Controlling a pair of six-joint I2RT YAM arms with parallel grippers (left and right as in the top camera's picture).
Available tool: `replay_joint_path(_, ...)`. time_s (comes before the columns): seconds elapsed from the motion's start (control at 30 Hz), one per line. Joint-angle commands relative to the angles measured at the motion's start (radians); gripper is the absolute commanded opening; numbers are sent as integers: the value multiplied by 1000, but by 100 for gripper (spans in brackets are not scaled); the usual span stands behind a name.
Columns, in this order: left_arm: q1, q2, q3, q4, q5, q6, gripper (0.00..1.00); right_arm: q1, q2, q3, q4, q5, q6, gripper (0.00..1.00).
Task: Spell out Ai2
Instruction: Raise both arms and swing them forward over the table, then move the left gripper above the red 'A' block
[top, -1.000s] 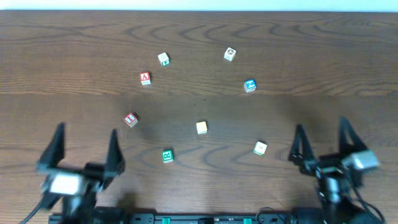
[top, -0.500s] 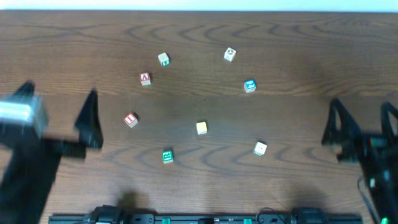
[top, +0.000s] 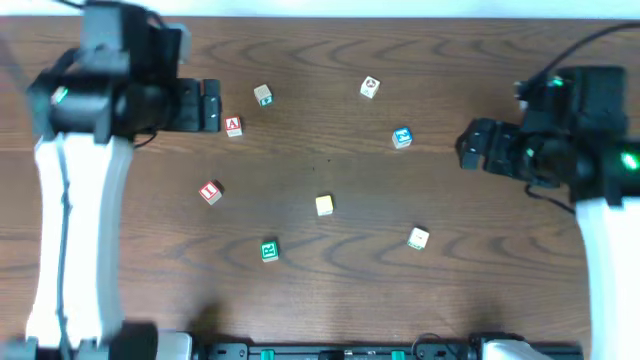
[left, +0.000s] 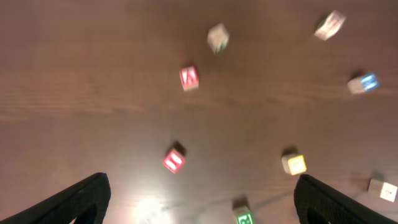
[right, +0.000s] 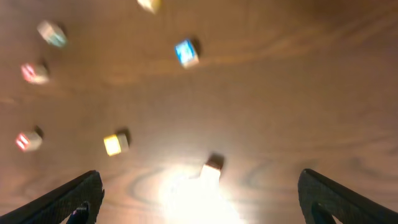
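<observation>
Over the far left of the wooden table (top: 320, 300): left gripper (left: 200, 180), held high, fingers spread wide, nothing between them. Over the far right: right gripper (right: 199, 176), likewise wide and empty.

Just right of the left gripper in the overhead view, red A block (top: 233, 126) — letter face up, top of the A toward the far edge, sides roughly square to the table. Nearer and slightly left, second red block (top: 209, 192), turned corner-on, white mark too small to read. Right of centre, blue block (top: 402, 138), slightly twisted, white figure on top, not surely legible.

All cubes — equal along every side.

Scattered well apart among them: cream-and-green block (top: 263, 95), white block (top: 370, 88), yellow block (top: 324, 205), green block (top: 269, 251), pale block (top: 418, 238). No contact between any block and either gripper.
</observation>
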Motion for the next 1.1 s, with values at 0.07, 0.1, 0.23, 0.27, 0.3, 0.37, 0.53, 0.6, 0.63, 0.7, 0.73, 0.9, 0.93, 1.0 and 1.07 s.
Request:
replay_joint_path(0.07, 2, 164, 9, 17, 19, -68, 95, 3, 149, -4, -35, -23, 2, 99)
replay_joint_path(0.1, 2, 199, 9, 29, 12, -68, 95, 3, 175, -4, -34, -22, 2, 99)
replay_joint_path(0.23, 2, 322, 9, 79, 10, -118, 95, 3, 246, -4, -26, -22, 2, 99)
replay_joint_path(0.27, 2, 353, 9, 99, 2, -142, 95, 3, 256, -4, -17, -21, 2, 99)
replay_joint_path(0.3, 2, 378, 9, 115, -18, -183, 95, 3, 260, -4, -8, -19, 3, 99)
replay_joint_path(0.37, 2, 430, 9, 146, -60, -276, 95, 3, 262, -4, 13, -18, 3, 99)
replay_joint_path(0.53, 2, 504, 9, 179, -97, -449, 95, 3, 262, -4, 18, 98, 125, 99)
replay_joint_path(0.6, -5, 519, 9, 176, -127, -507, 95, 5, 262, -4, 7, 162, 179, 99)
replay_joint_path(0.63, -12, 525, 9, 180, -132, -513, 95, 8, 262, -4, 6, 166, 178, 99)
replay_joint_path(0.7, -31, 528, 9, 208, -141, -505, 95, 10, 262, -4, 10, 167, 178, 99)
replay_joint_path(0.73, -44, 528, 9, 229, -157, -500, 95, 10, 263, -4, 16, 169, 178, 99)
replay_joint_path(0.9, -113, 531, 9, 334, -243, -442, 95, 12, 263, -4, 17, 169, 177, 99)
replay_joint_path(0.93, -123, 532, 9, 343, -250, -441, 96, 13, 263, -4, 11, 169, 177, 99)
replay_joint_path(1.0, -145, 536, 9, 366, -256, -417, 97, 16, 263, -4, 0, 169, 177, 99)
replay_joint_path(1.07, -154, 543, 9, 380, -277, -392, 97, 16, 263, -4, -5, 169, 176, 99)
